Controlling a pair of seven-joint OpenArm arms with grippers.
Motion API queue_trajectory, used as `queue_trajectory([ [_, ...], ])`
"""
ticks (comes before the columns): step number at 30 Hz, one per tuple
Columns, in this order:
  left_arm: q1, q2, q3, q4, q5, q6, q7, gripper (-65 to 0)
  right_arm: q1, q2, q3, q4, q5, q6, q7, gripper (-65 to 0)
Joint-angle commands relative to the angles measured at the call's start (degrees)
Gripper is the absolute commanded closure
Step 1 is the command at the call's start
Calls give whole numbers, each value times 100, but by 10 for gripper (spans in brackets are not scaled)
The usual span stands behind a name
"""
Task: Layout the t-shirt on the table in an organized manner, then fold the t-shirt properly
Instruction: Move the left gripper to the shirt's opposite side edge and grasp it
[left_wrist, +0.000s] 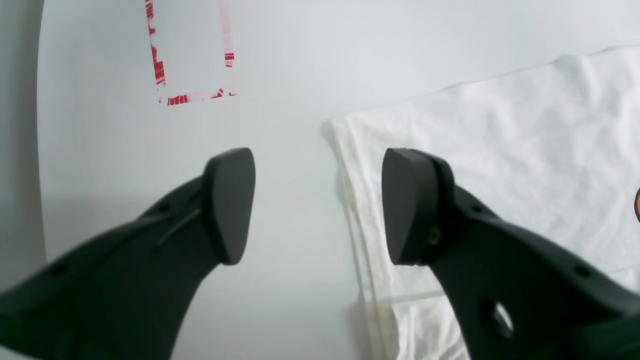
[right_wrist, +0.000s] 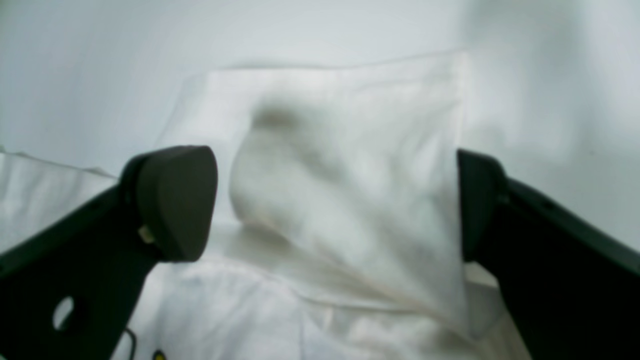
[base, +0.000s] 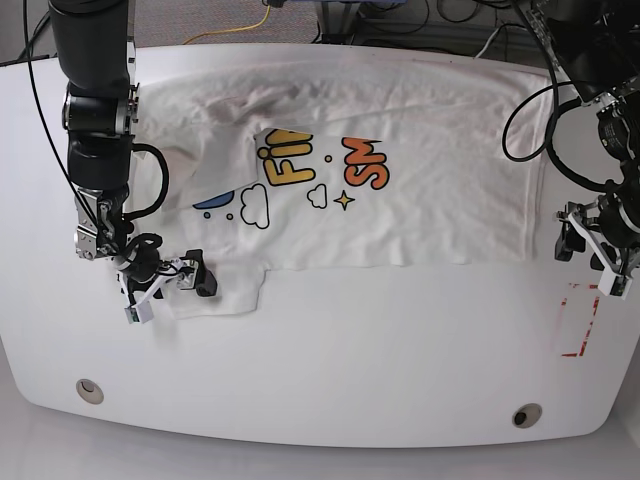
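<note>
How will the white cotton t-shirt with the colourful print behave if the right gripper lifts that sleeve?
The white printed t-shirt is likely floppy: its sleeve already bulges and creases. It will probably drape from the open right gripper and drag across the smooth white table.

T-shirt (base: 400, 200): white, short-sleeved, lying print side up across the far half of the bench (base: 380, 340). Print in yellow and orange letters with blue and white cloud shapes; its left part is partly covered by a fold of cloth. Body mostly flat, lightly wrinkled. The sleeve at the base view's lower left is bunched and partly raised. Bench: white, smooth, curved edges, two round grommet holes, red tape rectangle near its right edge.
</note>
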Motion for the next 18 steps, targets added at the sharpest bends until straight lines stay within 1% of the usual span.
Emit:
queue_trajectory([
  [1, -114, -120, -17, 70, -78, -6, -104, -374, 121, -5, -1, 46, -28, 21, -96, -615],
  [5, -114, -120, -8, 52, -69, 21, -104, -374, 130, -31, -1, 222, -28, 21, -87, -504],
  [8, -114, -120, -8, -89, -69, 29, -174, -374, 121, -40, -1, 389, -28, 21, -87, -400],
  [9, -114, -120, -8, -203, -69, 29, -289, -374, 121, -40, -1, 450, -28, 21, -96, -341],
  [10, -114, -120, -8, -256, -69, 38, -341, -374, 121, -40, -1, 468, -28, 21, -96, -317],
  [11, -114, -120, -8, -379, -69, 65, -456, -374, 121, -40, -1, 477, -28, 21, -96, -271],
  [12, -122, -120, -8, -528, -69, 144, -552, -374, 121, -40, -1, 477, -28, 21, -96, -222],
  [15, -149, -138, 0, -977, -69, 478, -711, -374, 121, -49, -1, 477, -28, 21, -96, -119],
  [18, -237, -147, 0, -1381, -69, 619, -816, -375, 121, -49, -1, 477, -28, 21, -96, -67],
])
